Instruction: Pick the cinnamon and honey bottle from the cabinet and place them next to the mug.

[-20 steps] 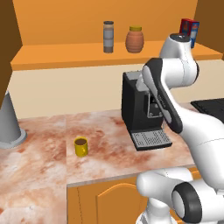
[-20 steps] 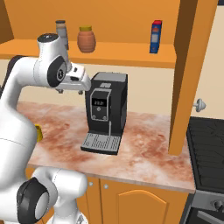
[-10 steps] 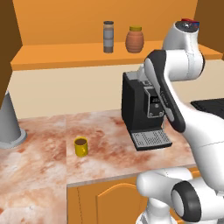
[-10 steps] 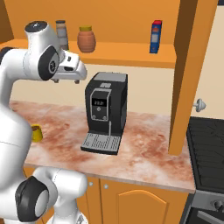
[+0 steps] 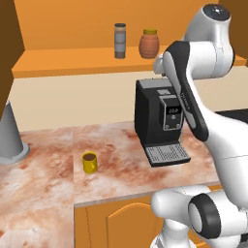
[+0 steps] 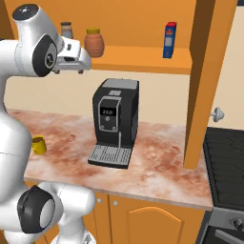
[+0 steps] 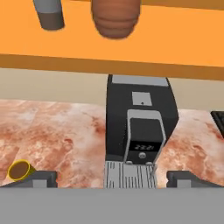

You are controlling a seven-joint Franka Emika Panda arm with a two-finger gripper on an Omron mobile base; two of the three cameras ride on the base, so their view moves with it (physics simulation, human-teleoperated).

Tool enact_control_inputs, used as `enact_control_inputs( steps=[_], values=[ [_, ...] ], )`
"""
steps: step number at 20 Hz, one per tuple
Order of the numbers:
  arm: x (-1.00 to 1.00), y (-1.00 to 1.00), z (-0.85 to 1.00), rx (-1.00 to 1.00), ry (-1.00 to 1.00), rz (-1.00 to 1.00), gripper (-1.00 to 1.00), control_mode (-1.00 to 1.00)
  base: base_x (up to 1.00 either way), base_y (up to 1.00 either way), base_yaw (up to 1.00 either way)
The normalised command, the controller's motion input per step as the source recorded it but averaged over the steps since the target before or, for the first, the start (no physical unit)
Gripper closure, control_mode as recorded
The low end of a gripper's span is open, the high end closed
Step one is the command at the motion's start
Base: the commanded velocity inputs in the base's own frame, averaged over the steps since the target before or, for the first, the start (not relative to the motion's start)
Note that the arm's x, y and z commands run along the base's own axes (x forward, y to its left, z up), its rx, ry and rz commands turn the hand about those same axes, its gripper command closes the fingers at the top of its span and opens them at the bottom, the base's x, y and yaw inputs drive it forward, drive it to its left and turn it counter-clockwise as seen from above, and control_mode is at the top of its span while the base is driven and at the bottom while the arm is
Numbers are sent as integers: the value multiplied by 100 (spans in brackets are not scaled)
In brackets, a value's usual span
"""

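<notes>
Gripper: I see my two-finger gripper (image 7: 112, 177) raised in front of the shelf edge, above the coffee machine. Its dark fingertips (image 7: 41, 177) sit far apart at the bottom of the hand view, spread wide with nothing between them.
Cinnamon: the tall slim grey-brown cylindrical shaker with a dark cap (image 5: 119, 40) stands upright on the shelf, just left of the honey jar as I look from the left base view. From the hand view I catch its lower part (image 7: 48, 13) at the top edge.
Honey bottle: the squat rounded terracotta-brown jar with an orange-yellow lid (image 5: 149, 43) stands upright on the same shelf, near the shaker but apart from it. I also see it from the right base view (image 6: 94, 42).
Cabinet: the orange wooden wall cabinet with an open shelf (image 5: 72, 60) runs above the counter, with darker brown side panels.
Mug: the small yellow mug with a dark inside (image 5: 89, 162) stands upright on the counter, well left of the coffee machine.
Counter: the mottled reddish-brown stone countertop (image 5: 48, 179) carries the mug and the machine.
Coffee machine: the black boxy espresso machine with a grey drip tray (image 6: 116, 121) stands under the shelf, below my hand.
Box: a red and blue box (image 6: 169, 39) stands on the shelf, well to the right of the jar.
</notes>
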Motion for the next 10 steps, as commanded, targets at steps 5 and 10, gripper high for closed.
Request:
enact_control_inputs(
  steps=[5,10],
  values=[
    [-14,8,6,0,-39,7,-100,-100,0,0,0],
    [-3,0,-3,1,-8,1,-100,-100,0,0,0]
  ],
)
